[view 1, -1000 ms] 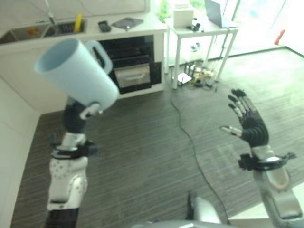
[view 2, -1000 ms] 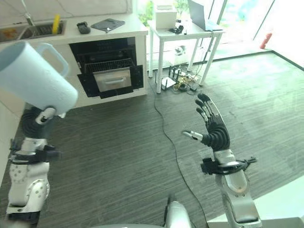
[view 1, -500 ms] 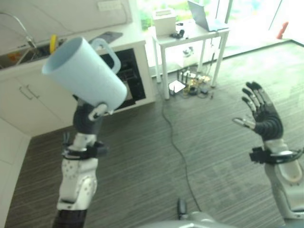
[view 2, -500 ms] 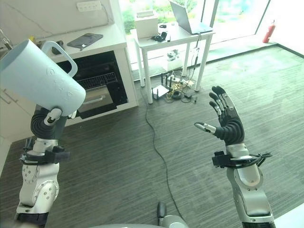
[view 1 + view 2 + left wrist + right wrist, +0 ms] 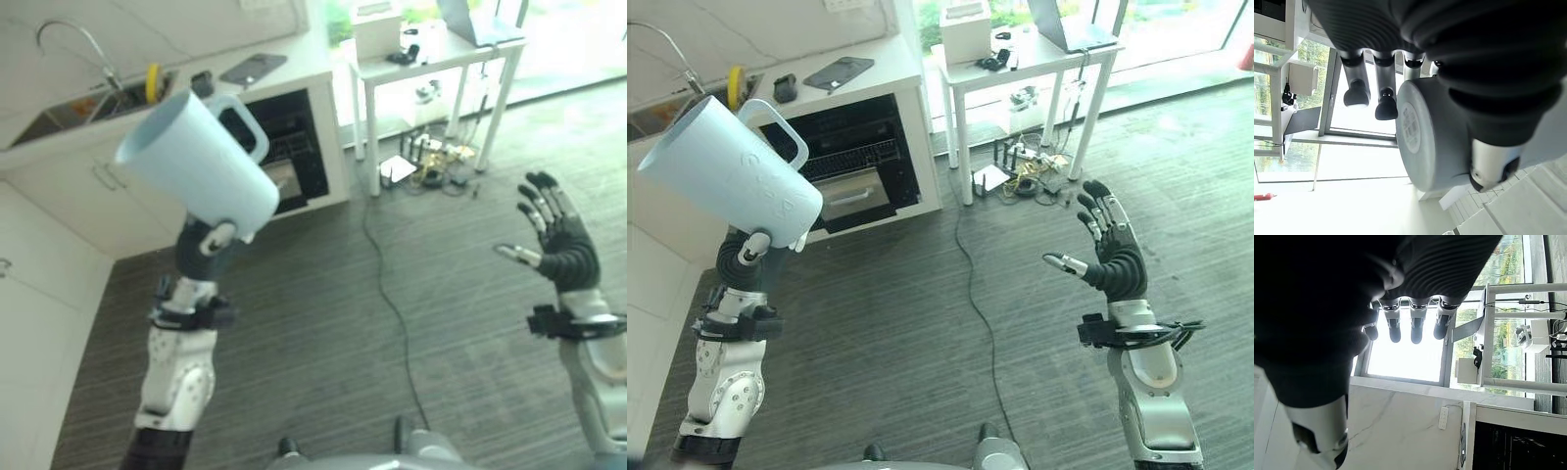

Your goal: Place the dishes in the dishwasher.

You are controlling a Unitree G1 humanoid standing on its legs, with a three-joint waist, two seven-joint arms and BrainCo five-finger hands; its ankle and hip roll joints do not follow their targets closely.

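Left hand (image 5: 743,257) has its fingers wrapped round the base of a big pale blue mug (image 5: 730,185), held up high and tipped. It's well short of the dishwasher (image 5: 844,166), probably just carrying it over. Right hand (image 5: 1112,259) is spread wide, holding nothing.

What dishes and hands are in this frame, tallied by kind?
Light blue mug: 1, held up in the left hand
Open dishwasher: 1
Robot hands: 2, the right hand open and empty
Total: 4
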